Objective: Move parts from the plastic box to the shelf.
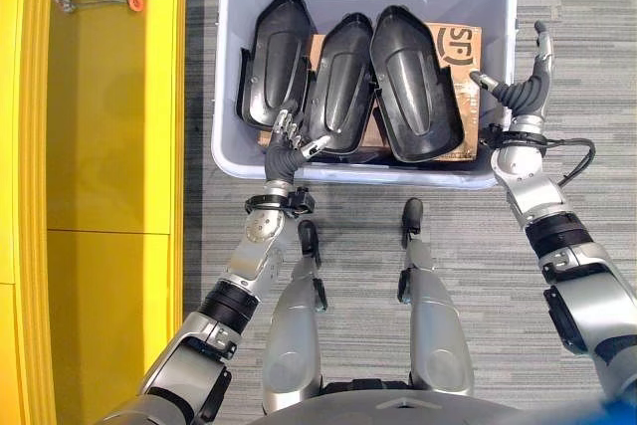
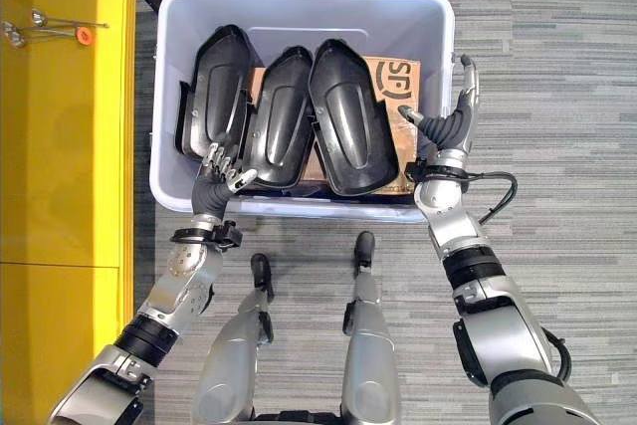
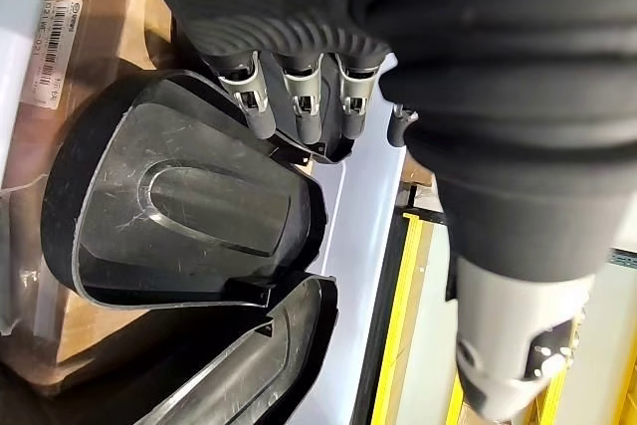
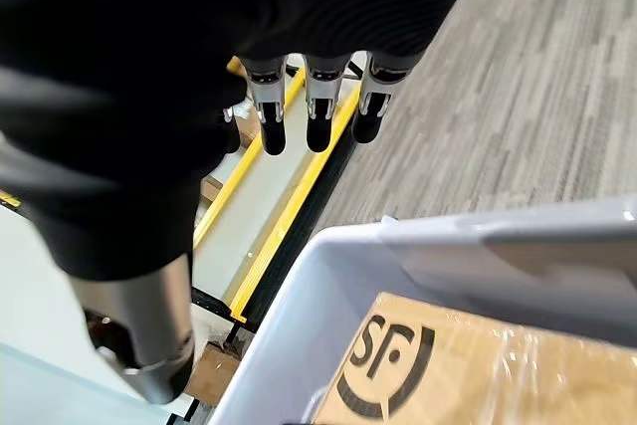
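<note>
Three black shell-shaped parts lie side by side in the pale grey plastic box [image 1: 227,97]: a left part [image 1: 274,52], a middle part [image 1: 341,82] and a right part [image 1: 413,82], all resting on a brown cardboard box [image 1: 460,47]. My left hand [image 1: 287,154] is at the box's near rim, open, with its fingers [image 3: 304,116] reaching over the near ends of the left and middle parts. At the box's right rim my right hand [image 1: 523,97] stands open and holds nothing, its fingers [image 4: 318,116] straight and its thumb pointing in over the cardboard.
The yellow shelf [image 1: 109,97] runs along the left, close to the box. A few metal tools and an orange cap [image 1: 134,2] lie on its far end. Grey carpet floor surrounds the box.
</note>
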Tool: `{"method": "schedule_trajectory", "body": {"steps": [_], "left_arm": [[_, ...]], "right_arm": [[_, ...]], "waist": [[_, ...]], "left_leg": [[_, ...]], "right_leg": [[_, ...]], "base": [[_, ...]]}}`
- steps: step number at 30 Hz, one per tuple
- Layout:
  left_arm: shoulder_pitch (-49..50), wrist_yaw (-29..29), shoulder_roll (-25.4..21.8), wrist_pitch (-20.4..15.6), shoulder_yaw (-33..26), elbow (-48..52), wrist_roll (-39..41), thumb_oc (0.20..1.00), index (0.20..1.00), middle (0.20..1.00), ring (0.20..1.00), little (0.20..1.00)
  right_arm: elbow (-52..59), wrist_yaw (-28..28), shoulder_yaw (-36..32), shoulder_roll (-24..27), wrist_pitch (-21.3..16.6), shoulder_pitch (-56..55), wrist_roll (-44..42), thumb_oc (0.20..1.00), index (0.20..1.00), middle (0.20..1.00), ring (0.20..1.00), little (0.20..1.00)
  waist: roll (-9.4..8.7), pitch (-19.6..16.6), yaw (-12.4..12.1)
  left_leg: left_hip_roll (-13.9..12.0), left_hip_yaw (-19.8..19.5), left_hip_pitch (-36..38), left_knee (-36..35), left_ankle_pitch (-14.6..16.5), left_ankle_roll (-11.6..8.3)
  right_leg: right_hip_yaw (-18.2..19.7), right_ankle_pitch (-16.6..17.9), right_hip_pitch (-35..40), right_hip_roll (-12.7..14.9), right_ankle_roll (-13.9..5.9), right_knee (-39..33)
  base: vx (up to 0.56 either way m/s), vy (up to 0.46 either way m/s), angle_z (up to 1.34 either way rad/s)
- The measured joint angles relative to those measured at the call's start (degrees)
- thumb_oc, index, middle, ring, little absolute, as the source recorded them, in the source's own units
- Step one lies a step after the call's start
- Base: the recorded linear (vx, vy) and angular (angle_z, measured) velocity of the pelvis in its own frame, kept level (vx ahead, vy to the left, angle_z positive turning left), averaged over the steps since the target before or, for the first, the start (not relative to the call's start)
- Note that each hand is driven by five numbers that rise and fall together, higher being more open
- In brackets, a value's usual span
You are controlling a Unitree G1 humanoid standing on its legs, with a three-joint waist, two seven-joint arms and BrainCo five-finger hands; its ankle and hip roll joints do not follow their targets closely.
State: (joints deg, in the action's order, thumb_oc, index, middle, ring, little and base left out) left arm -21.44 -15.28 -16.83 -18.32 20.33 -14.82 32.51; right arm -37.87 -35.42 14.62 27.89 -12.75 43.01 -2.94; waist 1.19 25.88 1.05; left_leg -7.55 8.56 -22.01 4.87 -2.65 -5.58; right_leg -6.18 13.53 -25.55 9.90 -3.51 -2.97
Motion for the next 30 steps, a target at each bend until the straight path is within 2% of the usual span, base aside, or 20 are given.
{"method": "schedule_trajectory", "body": {"steps": [7,24,30], "left_arm": [[0.21,-0.02,0.01,-0.02,-0.02,0.0,0.04,1.0,1.0,1.0,1.0,1.0],[0.27,-0.09,0.2,-0.08,-0.08,0.0,0.02,1.0,1.0,1.0,1.0,1.0],[0.25,-0.09,0.21,-0.2,-0.03,-0.03,0.05,1.0,1.0,1.0,1.0,1.0]], "right_arm": [[-0.84,1.7,2.19,-0.47,0.04,0.16,-0.23,1.0,1.0,1.0,1.0,1.0],[4.18,1.63,2.2,-0.9,0.0,-0.26,0.43,1.0,1.0,1.0,1.0,1.0],[-3.71,1.56,3.85,-0.99,0.46,0.6,0.45,1.0,1.0,1.0,1.0,1.0]], "waist": [[0.1,-0.02,-0.6],[0.19,-0.01,-0.58],[0.19,-0.01,-0.77]], "left_leg": [[0.02,0.06,-0.16,0.06,-0.06,-0.01],[0.03,-0.08,-1.13,0.14,-0.26,-0.01],[0.07,-0.49,-1.39,0.15,-0.45,-0.02]], "right_leg": [[0.05,0.1,-0.18,0.05,0.06,0.0],[0.04,0.17,-1.2,0.08,0.09,0.32],[-0.15,0.17,-1.25,0.1,0.1,0.38]], "base": [[0.0,0.0,0.0],[0.0,0.0,0.0],[0.0,-0.001,0.02]]}}
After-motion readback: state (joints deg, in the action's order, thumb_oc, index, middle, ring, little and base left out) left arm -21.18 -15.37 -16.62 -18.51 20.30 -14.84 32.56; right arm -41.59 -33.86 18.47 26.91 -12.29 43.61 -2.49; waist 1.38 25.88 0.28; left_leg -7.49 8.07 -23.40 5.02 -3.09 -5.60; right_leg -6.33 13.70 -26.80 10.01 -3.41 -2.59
